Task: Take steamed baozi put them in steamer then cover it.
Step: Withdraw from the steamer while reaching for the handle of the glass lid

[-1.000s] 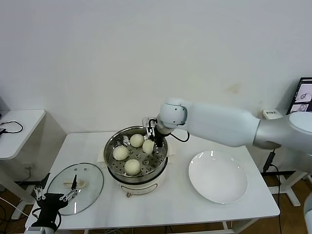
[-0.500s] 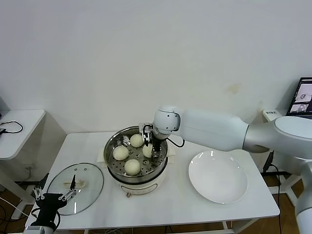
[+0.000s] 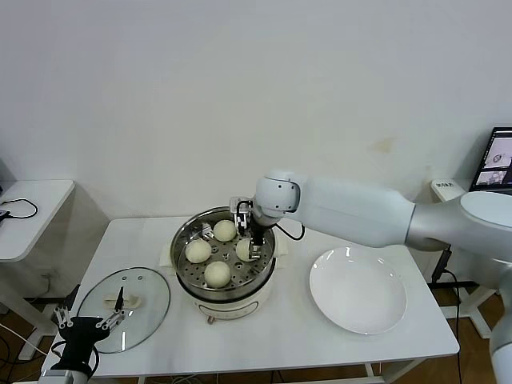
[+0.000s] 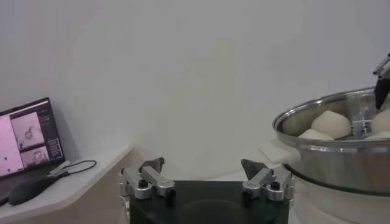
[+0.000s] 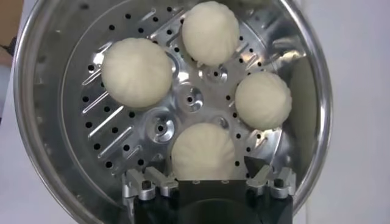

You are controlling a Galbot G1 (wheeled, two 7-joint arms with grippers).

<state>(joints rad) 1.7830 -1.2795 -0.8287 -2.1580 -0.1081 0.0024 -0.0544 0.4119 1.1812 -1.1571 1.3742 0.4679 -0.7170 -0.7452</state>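
The steamer [image 3: 182,240] stands mid-table, a shiny steel pot on a cream base. Several cream-white baozi lie on its perforated tray [image 5: 158,128]. One baozi [image 5: 206,152] sits right under my right gripper [image 5: 204,172], whose fingers stand open on either side of it without holding it. In the head view that gripper [image 3: 250,240] hovers over the pot's right side, above this baozi [image 3: 246,249]. The cover [image 3: 148,292], a clear glass lid, lies flat on the table at the left. My left gripper [image 3: 90,318] waits open at the table's front left corner, beside the lid.
A flat white plate [image 3: 358,290] lies bare to the right of the steamer. A small side table [image 3: 28,204] stands off to the left and a monitor [image 3: 500,160] at the far right. The left wrist view shows the steamer wall [image 4: 341,158] close by.
My right gripper has gone from shut on a baozi to open. The baozi now rests on the tray's right side. The left arm has not moved.
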